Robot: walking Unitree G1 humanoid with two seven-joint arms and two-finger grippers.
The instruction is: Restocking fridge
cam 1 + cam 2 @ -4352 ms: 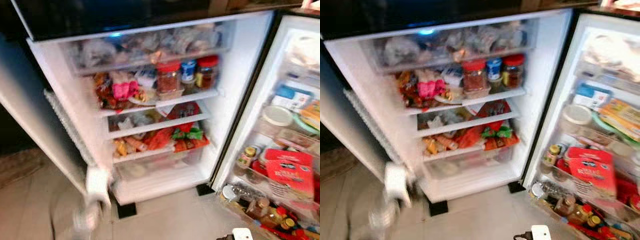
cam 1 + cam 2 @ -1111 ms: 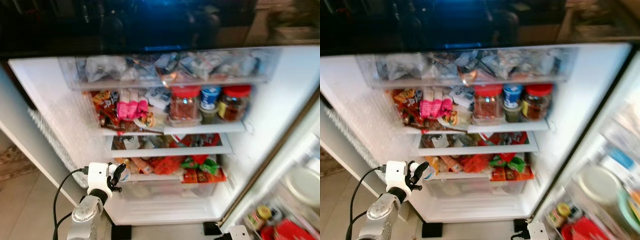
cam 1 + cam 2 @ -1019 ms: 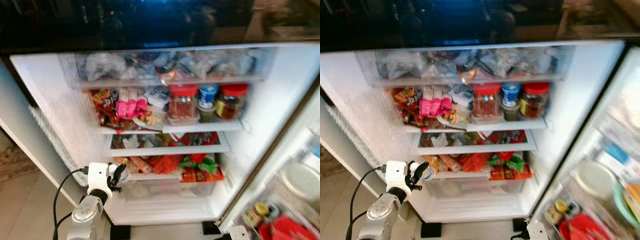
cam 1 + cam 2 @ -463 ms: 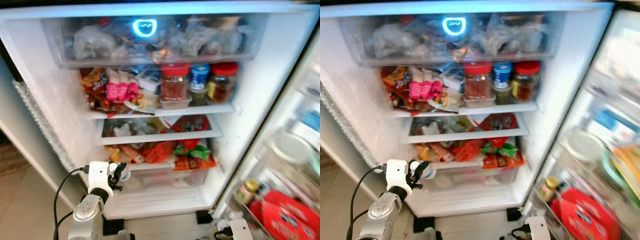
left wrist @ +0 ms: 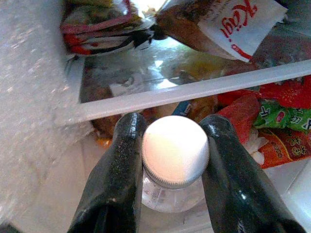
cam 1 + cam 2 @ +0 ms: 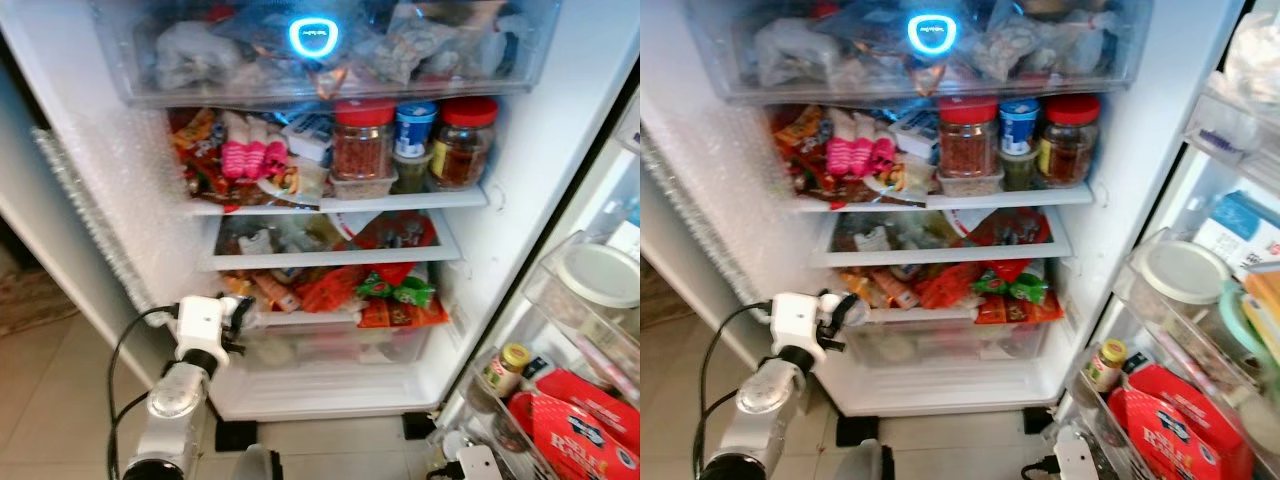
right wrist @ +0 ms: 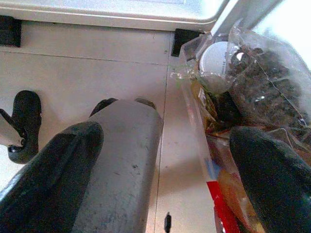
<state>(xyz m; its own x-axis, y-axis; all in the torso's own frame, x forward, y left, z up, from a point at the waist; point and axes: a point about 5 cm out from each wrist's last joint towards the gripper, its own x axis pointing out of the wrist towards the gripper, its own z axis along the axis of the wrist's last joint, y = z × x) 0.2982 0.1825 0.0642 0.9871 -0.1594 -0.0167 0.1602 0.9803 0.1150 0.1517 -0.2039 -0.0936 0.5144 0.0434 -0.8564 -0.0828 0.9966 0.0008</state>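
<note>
The fridge (image 6: pixel 560 150) stands open, white inside, its left wall lined with what looks like bubbly plastic film. In the lower left of the head view the left gripper (image 5: pixel 170 160) is clamped on a small clear bottle (image 5: pixel 172 191), one finger on each side of the neck just under its round white ridged cap (image 5: pixel 175 150). The bottle is held in the air in front of the left end of the lowest shelf, just beside the crumpled snack packets (image 6: pixel 330 290) piled there in orange, red and green.

Counting from the top: one clear drawer (image 6: pixel 330 85) stuffed with crinkled bags, a glowing blue ring (image 6: pixel 313 36) on it; then three white-edged glass shelves; then one clear bin (image 6: pixel 340 345) at the bottom. On the upper shelf, right of centre, stand three jars in a row: two large ones with red lids (image 6: pixel 362 140) (image 6: pixel 462 140) and between them a smaller one with a blue lid (image 6: pixel 414 128). Left of them lies a pink packet (image 6: pixel 247 157) among glossy wrappers.

At the right edge of the frame the door racks (image 6: pixel 1160 300) hold a round white-lidded tub (image 6: pixel 1180 275), a red carton (image 6: pixel 1175 420) and a small yellow-capped jar (image 6: pixel 1105 365).

The right gripper (image 7: pixel 160 174) hangs low over pale floor tiles, its two black fingers spread wide with nothing between them.
</note>
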